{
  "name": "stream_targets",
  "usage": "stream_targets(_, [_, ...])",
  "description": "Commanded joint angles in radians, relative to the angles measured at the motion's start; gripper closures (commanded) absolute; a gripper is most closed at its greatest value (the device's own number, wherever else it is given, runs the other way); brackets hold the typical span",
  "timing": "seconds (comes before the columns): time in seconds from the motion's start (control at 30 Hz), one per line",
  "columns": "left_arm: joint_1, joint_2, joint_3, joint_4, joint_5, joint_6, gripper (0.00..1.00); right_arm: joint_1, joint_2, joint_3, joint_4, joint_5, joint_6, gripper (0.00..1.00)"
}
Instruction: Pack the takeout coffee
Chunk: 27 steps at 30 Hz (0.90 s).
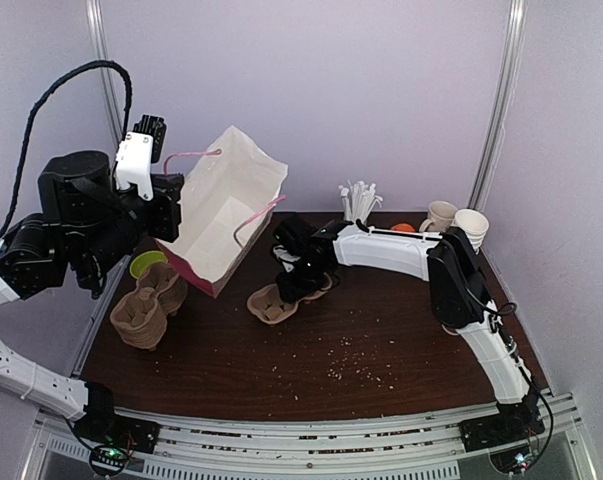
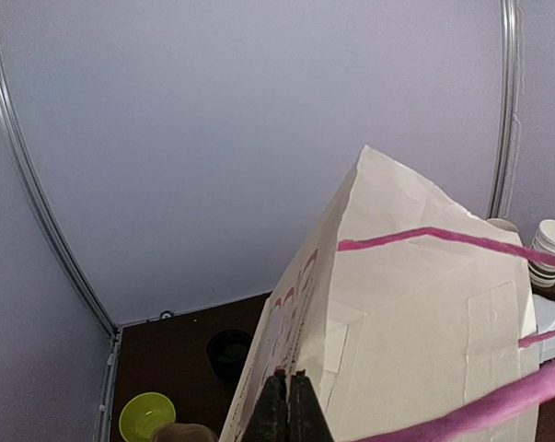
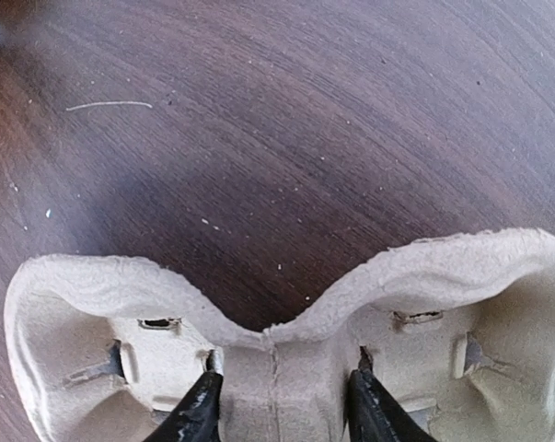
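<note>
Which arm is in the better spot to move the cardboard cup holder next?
Right, probably. The right claw straddles the cup holder's middle ridge; the left claw is pinched shut on the paper bag's edge, holding it up.

I've open tabletop (image 1: 371, 350) near and middle; tilted paper bag (image 1: 221, 210) blocks far left, carrier stack (image 1: 147, 310) near it, cup carrier (image 1: 273, 302) centre, cups (image 1: 471, 228) far right.

The paper bag (image 2: 415, 322) half hides a dark round thing (image 2: 224, 351) (cup carrier (image 3: 279, 382) cropped below).
</note>
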State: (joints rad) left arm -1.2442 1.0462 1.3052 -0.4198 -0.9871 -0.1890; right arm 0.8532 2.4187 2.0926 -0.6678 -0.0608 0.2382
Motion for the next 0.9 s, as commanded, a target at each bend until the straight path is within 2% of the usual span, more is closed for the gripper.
stream_targets(0.0, [0.005, -0.021, -0.004, 0.026, -0.017, -0.013, 1.0, 0.002, -0.015, 0.006, -0.039, 0.003, 0.007, 0.6])
stream_targets(0.1, [0.005, -0.024, -0.01, 0.025, -0.021, -0.017, 1.0, 0.001, -0.068, -0.05, -0.025, 0.013, 0.007, 0.65])
stream_targets(0.23, [0.005, -0.026, -0.022, 0.029, -0.013, -0.029, 1.0, 0.002, -0.153, -0.16, -0.049, 0.02, 0.003, 0.65])
stream_targets(0.4, [0.005, -0.017, -0.052, 0.05, 0.013, -0.048, 1.0, 0.002, -0.36, -0.418, -0.014, 0.025, 0.012, 0.67])
stream_targets(0.63, [0.01, 0.062, -0.057, 0.076, 0.15, -0.104, 1.0, 0.009, -0.629, -0.759, -0.027, -0.017, 0.07, 0.68])
stream_targets(0.87, [0.012, 0.16, -0.059, 0.104, 0.269, -0.164, 1.0, 0.034, -0.751, -0.903, -0.099, -0.064, 0.102, 0.64])
